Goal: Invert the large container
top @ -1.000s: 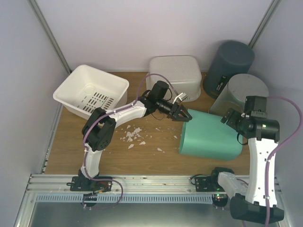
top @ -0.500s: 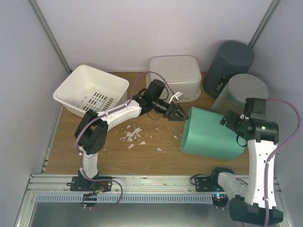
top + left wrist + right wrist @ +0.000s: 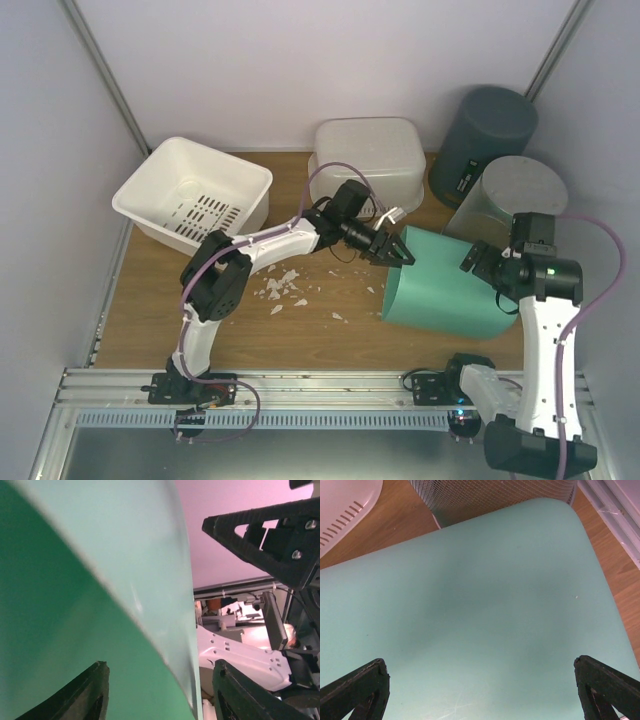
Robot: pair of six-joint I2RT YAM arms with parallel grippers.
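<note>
Left arm outstretched, left gripper (image 3: 398,250) spread astride rim of green container (image 3: 445,290); right gripper (image 3: 477,262) wide open at its base

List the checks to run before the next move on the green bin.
1. Green bin upside down: not ok, it lies on its side with its mouth facing left.
2. Left end effector placed on the bin's rim: ok, one finger inside the wall, one outside.
3. Left grip closed on the wall: not ok, the fingers appear to stand apart from it.
4. Right end effector ready at the bin's right end: ok, wide open over the outer surface.
5. Room behind the bin: cannot tell, the grey mesh bin stands close behind.
6. Table in front of the mouth: not ok, white scraps lie there.
</note>
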